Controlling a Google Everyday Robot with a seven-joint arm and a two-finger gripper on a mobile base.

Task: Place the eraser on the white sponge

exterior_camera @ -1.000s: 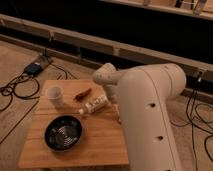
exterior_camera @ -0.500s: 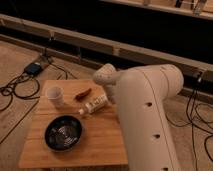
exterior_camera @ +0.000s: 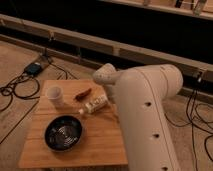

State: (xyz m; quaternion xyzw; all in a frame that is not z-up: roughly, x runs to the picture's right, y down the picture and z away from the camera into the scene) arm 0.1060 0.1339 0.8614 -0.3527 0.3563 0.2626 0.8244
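My arm's big white body (exterior_camera: 145,115) fills the right of the camera view and covers the table's right side. The gripper does not show; it is hidden behind the arm or out of view. The eraser and the white sponge are both hidden or out of view. The wooden table (exterior_camera: 95,145) shows at the lower left.
On the table stand a white cup (exterior_camera: 54,95), a round black ribbed bowl (exterior_camera: 63,132), a small brown-red thing (exterior_camera: 83,93) and a whitish bottle-like thing (exterior_camera: 95,105) lying on its side. Cables (exterior_camera: 15,90) and a small box (exterior_camera: 34,68) lie on the floor at the left.
The arm's white body has shifted only slightly. The things on the table have not moved.
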